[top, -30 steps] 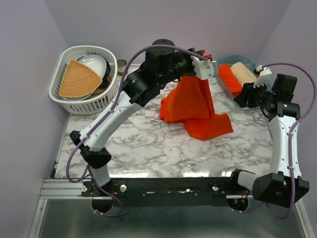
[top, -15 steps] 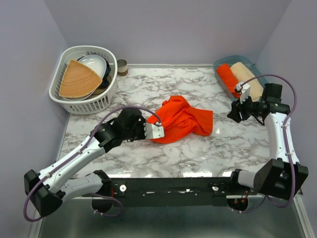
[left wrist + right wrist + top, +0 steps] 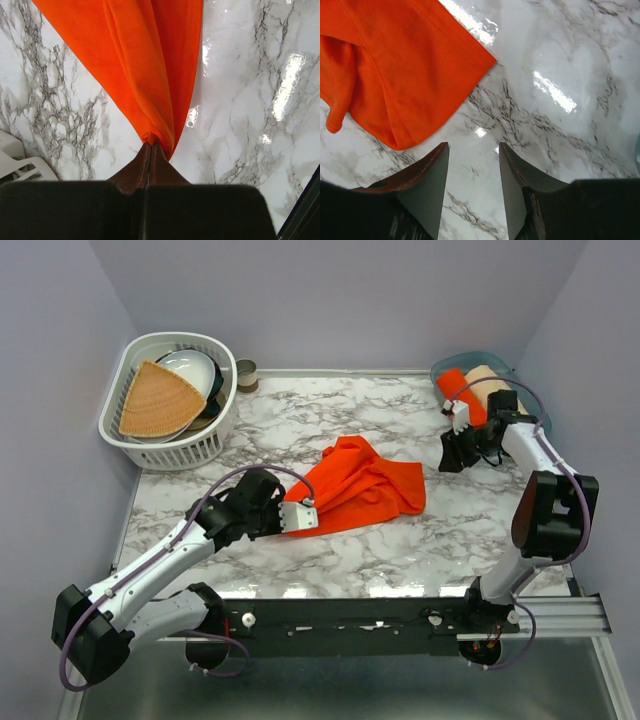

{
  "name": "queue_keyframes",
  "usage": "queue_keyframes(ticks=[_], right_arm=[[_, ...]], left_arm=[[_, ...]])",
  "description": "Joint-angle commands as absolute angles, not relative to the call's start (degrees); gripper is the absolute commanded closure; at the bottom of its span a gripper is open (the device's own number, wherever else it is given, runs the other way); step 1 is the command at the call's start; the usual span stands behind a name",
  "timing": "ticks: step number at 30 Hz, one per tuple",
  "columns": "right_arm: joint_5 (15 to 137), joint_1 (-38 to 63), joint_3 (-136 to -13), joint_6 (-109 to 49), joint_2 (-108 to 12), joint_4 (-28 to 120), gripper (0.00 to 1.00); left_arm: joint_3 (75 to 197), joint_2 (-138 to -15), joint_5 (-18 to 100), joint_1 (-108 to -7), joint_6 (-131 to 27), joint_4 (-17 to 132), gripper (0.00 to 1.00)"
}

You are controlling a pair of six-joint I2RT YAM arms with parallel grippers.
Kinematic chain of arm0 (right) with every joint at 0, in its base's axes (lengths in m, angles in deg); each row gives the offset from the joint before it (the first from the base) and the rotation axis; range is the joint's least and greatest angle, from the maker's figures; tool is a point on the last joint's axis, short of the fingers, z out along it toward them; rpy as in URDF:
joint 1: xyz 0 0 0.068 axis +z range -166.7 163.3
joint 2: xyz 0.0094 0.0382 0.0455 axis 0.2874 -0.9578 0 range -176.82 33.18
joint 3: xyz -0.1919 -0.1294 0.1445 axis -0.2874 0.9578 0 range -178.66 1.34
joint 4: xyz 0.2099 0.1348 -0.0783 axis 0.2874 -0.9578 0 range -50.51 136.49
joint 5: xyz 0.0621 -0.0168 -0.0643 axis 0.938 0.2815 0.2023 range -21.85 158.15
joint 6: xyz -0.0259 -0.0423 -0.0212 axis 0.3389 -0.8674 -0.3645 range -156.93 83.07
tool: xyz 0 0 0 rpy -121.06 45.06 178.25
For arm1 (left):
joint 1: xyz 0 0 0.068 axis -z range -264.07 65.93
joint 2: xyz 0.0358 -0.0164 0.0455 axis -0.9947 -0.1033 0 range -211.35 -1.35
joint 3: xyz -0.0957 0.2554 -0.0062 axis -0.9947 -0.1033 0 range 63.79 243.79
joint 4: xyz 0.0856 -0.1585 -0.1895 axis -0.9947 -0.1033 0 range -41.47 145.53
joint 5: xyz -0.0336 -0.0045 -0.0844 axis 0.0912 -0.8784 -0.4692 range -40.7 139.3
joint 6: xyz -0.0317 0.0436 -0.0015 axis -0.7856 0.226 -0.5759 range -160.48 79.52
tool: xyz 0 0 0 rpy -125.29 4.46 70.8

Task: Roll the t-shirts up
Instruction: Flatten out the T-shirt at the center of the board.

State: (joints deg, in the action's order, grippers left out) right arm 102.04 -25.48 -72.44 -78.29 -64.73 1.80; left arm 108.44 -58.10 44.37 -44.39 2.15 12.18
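— Your left claw [image 3: 150, 146], left of centre in the overhead view: what's it got?
— It's pinched tight on a fold of the orange t-shirt [image 3: 362, 490], crumpled mid-frame on the marble table [image 3: 250, 430]. Further right, your right claw [image 3: 472, 152] gapes empty near the shirt's edge.

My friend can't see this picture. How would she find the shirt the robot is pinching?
Look at the middle of the marble table. A crumpled orange-red t-shirt lies there, its edge pinched in the left pincer. Unlike the rolled orange shirt and rolled beige shirt in the blue bin at the far right corner, it is loose.
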Motion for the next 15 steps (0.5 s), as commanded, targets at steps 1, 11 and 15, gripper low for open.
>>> queue_keyframes(ticks=[1,11,15], right_arm=[[95.06,-18.82,-74.59,-68.94,-68.23,7.11,0.47],[88.54,-17.50,-83.47,-60.31,-80.63,4.74,0.47],[88.28,-16.88,-85.05,-60.66,-83.00,4.47,0.47]], left_arm=[[110.46,-59.18,42.88,-45.31,1.97,13.17,1.00],[110.55,-59.88,43.06,-46.10,1.61,14.14,1.00],[110.29,-60.06,43.14,-46.72,1.35,14.92,1.00]])
